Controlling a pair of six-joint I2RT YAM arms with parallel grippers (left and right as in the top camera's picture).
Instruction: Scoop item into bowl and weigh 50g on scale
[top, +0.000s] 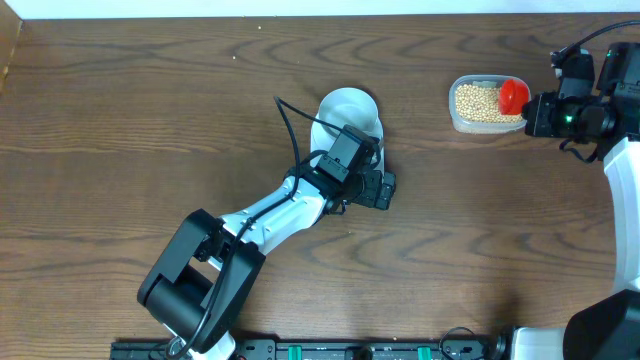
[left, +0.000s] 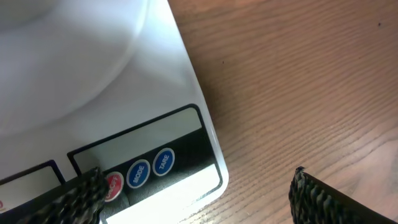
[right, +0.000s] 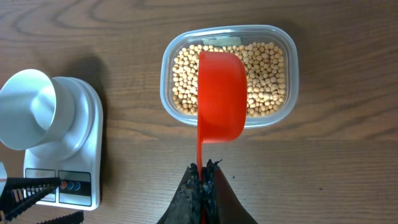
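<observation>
The pale bowl (top: 347, 110) stands on the white scale (right: 87, 134), whose round buttons (left: 149, 168) show in the left wrist view. My left gripper (left: 198, 202) hangs open just over the scale's front corner, one finger above the red button and the other above bare table. Beige beans (right: 264, 68) fill a clear tub (top: 484, 104) at the right. My right gripper (right: 204, 169) is shut on the thin handle of a red scoop (right: 221, 93), whose cup sits over the beans in the tub.
Dark wooden table (top: 150, 120) all round. The left arm (top: 260, 220) stretches from the front edge towards the scale. The right arm's base (top: 625, 180) stands at the front edge, right of the middle.
</observation>
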